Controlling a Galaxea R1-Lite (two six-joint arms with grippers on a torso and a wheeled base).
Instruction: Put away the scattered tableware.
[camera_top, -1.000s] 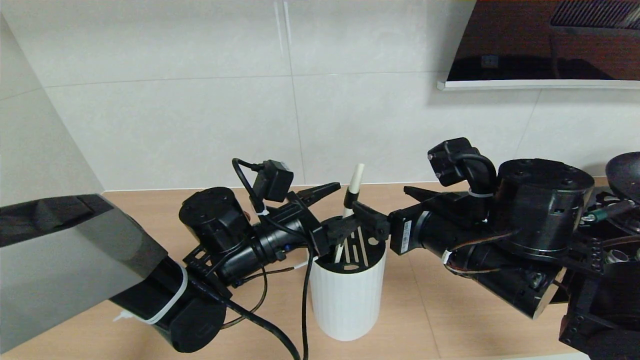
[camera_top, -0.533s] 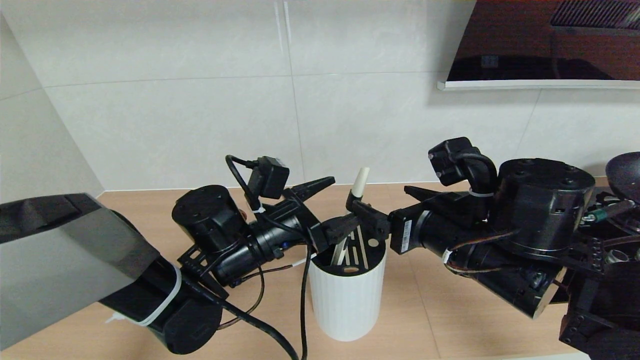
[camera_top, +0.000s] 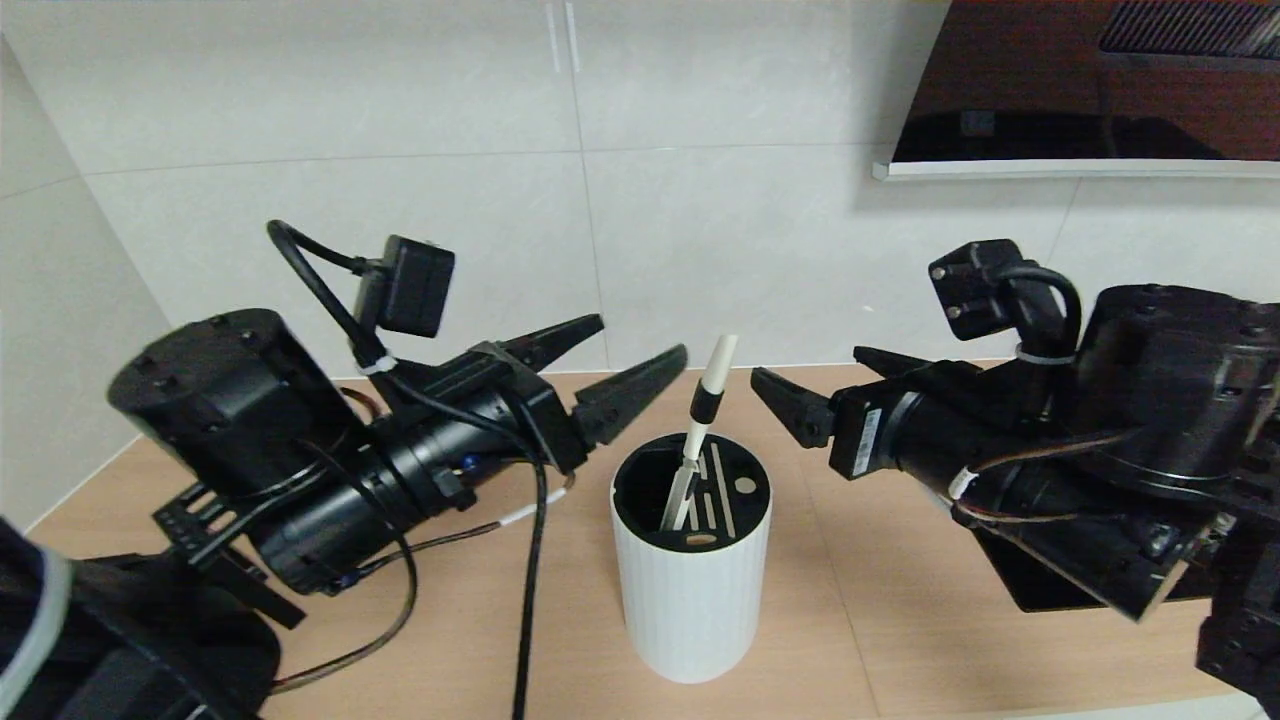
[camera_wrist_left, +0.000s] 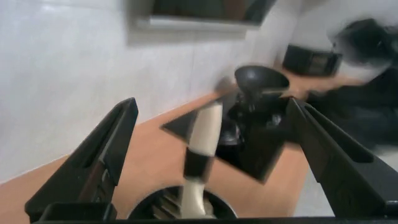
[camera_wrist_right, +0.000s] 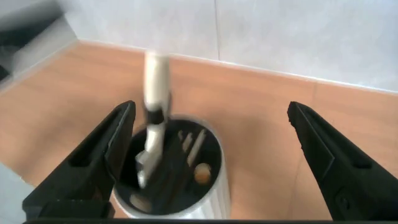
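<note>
A white ribbed utensil holder (camera_top: 690, 590) stands on the wooden counter, between my two arms. A utensil with a cream handle and a black band (camera_top: 707, 395) stands in it, leaning toward the wall. My left gripper (camera_top: 642, 338) hangs open just left of the handle, touching nothing. My right gripper (camera_top: 806, 365) is open on the handle's other side, also apart from it. The left wrist view has the handle (camera_wrist_left: 203, 140) and the holder rim (camera_wrist_left: 158, 202) between the open fingers (camera_wrist_left: 99, 162). The right wrist view looks down on the handle (camera_wrist_right: 155, 78) and the slotted holder (camera_wrist_right: 186, 165).
A dark range hood (camera_top: 1080, 80) hangs on the tiled wall at the upper right. A black stove with a dark pan (camera_wrist_left: 261, 78) stands off to the right. A flat black object (camera_top: 1010, 585) lies on the counter under my right arm. Bare counter (camera_top: 880, 640) surrounds the holder.
Both grippers were close against the utensil over the holder; both have drawn back and apart, the left one up and to the left. The utensil sank slightly and stands free.
</note>
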